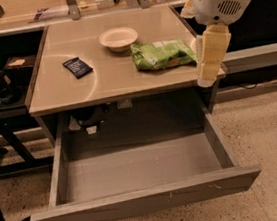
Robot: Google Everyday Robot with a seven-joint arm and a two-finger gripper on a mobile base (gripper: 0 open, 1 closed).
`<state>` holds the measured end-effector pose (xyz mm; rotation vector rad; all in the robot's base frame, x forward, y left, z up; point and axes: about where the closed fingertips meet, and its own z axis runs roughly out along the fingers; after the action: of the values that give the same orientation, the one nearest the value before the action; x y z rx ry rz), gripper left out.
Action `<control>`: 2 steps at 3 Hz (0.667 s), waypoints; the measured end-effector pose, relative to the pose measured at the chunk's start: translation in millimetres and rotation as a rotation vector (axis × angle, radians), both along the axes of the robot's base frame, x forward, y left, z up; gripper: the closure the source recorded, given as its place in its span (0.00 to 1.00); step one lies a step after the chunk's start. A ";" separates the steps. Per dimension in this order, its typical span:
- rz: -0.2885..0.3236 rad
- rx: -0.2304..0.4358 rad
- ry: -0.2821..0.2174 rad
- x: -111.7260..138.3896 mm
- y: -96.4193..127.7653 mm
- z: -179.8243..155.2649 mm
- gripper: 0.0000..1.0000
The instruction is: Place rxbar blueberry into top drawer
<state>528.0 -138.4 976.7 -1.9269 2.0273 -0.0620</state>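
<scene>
We found the rxbar blueberry (78, 67) lying flat on the table (100, 84), on the left half of the top as the camera saw it and not far from the front edge. Its long axis ran at a slant, the far end leaning left and the near end leaning right.

The gripper (211, 58) hung pointing downward at the opposite side, by the table's right front corner and just beside the green bag (163, 54). It carried nothing that we could make out, but we could not tell whether it was open or closed. The bar therefore lay well apart from the gripper, off to its left across the table, with the bag and the white bowl (118, 38) standing roughly between them, a little farther back. We judged that the reach would have to cross leftward, passing in front of those two, and that the wrist would need turning to close across the bar's short side.

The top drawer (140, 203) stood pulled fully out below the table's front edge, and we saw only grey floor inside it, apart from something dark with white bits at the back left. The bowl seemed to hold nothing, though its inside was hard to read from this angle.
</scene>
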 end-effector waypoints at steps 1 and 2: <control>0.006 0.002 -0.007 0.2 0.8 -0.3 0.00; 0.067 0.013 -0.044 19.8 38.5 -0.7 0.00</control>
<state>547.8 -99.9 976.0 -1.9667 1.9284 -0.0743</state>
